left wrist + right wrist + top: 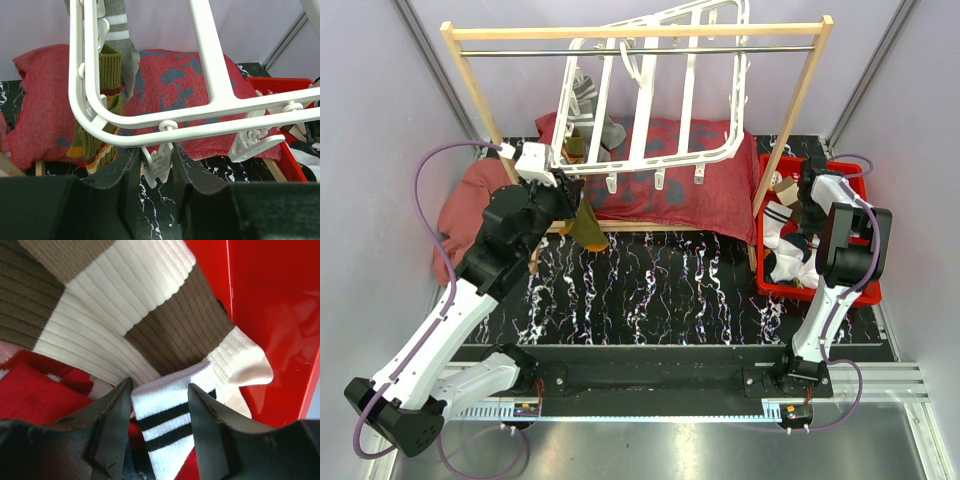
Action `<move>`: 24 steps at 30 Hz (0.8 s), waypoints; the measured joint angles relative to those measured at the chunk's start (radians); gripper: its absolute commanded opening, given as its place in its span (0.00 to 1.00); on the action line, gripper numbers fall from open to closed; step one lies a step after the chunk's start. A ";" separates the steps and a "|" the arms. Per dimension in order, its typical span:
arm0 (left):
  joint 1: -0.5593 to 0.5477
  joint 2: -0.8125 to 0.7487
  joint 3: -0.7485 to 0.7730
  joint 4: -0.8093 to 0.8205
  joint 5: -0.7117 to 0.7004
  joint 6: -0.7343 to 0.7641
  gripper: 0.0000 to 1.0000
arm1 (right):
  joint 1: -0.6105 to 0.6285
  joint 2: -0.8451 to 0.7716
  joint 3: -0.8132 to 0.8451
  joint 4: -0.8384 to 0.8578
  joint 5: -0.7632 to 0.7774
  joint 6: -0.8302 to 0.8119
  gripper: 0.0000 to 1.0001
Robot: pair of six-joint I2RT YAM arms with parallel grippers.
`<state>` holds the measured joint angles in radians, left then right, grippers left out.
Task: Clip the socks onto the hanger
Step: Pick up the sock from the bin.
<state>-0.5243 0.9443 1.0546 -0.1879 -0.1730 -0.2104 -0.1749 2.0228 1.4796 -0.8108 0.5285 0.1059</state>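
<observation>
On the hanger (220, 107), a grey sock (122, 45) and an olive sock (107, 75) hang clipped, left gripper (155, 172) fingers narrow on an empty clip (159, 161), right gripper (160, 405) fingers wide astride a white striped sock (165, 417) in the red bin (270, 315), more left there.

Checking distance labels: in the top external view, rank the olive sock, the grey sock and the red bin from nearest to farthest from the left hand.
From the left hand:
1. olive sock, hanging just beside it.
2. grey sock, farther back, clipped at upper left.
3. red bin, far across on the right.
</observation>
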 measured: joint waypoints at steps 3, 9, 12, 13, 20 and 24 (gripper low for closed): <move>0.000 0.000 0.000 0.000 0.001 0.000 0.00 | 0.013 0.000 -0.005 0.000 0.000 0.001 0.58; 0.000 0.000 0.000 0.000 0.002 0.000 0.00 | 0.037 0.000 -0.005 -0.005 -0.024 0.004 0.58; 0.000 0.000 0.000 0.000 0.002 0.000 0.00 | 0.037 0.000 -0.005 -0.007 -0.022 0.005 0.54; 0.000 0.000 0.000 -0.001 0.002 0.000 0.00 | 0.038 0.000 -0.005 -0.008 -0.022 0.005 0.53; 0.000 0.000 0.000 -0.001 0.002 0.000 0.00 | 0.040 0.000 -0.008 -0.021 0.008 0.028 0.45; 0.000 0.000 0.000 -0.001 0.002 0.000 0.00 | 0.042 -0.002 -0.013 -0.027 0.028 0.037 0.42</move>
<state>-0.5240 0.9440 1.0546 -0.1886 -0.1707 -0.2108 -0.1333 2.0205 1.4670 -0.8375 0.5568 0.1425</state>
